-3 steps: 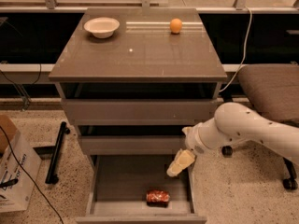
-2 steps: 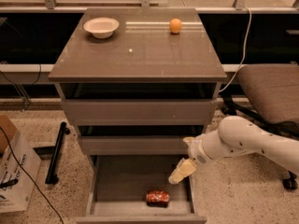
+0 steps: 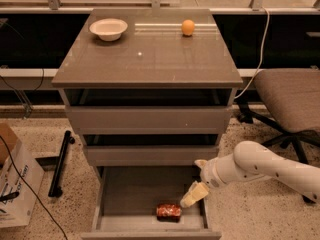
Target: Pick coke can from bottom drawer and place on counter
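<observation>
The coke can (image 3: 168, 211) lies on its side in the open bottom drawer (image 3: 125, 194), near the drawer's front and right of its middle. My gripper (image 3: 194, 195) hangs over the drawer's right part, just above and to the right of the can, apart from it. The white arm reaches in from the right. The counter (image 3: 145, 59) is the glossy grey-brown top of the cabinet, above the two shut drawers.
A white bowl (image 3: 108, 28) and an orange ball (image 3: 188, 27) sit at the back of the counter. An office chair (image 3: 292, 101) stands to the right. A cardboard box (image 3: 15, 184) and a black bar (image 3: 60, 164) are on the floor at left.
My gripper and arm have moved down and slightly forward over the drawer, closer to the can. The can has not moved.
</observation>
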Controlling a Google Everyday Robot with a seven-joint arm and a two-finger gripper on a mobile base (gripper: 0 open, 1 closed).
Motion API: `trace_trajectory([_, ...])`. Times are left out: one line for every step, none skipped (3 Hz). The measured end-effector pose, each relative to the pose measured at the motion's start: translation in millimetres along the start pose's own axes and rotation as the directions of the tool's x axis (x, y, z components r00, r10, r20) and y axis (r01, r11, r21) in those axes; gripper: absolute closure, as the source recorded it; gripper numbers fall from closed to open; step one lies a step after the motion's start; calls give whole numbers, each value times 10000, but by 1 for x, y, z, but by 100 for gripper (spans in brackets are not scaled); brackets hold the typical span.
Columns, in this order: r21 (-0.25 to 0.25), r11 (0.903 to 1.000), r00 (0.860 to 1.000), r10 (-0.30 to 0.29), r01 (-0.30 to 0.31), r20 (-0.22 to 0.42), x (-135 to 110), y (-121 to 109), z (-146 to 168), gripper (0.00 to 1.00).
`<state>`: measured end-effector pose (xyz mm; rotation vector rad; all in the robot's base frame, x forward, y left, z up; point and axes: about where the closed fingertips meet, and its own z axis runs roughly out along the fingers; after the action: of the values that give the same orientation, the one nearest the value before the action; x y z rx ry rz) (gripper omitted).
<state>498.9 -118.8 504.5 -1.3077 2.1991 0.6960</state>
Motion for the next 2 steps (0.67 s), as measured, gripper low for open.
trace_trajectory([22,9997,9997,250,-250,-57,5,-3,12,0])
trace_trajectory([174,9975,9976,692,-692,9,21,-23,42,0])
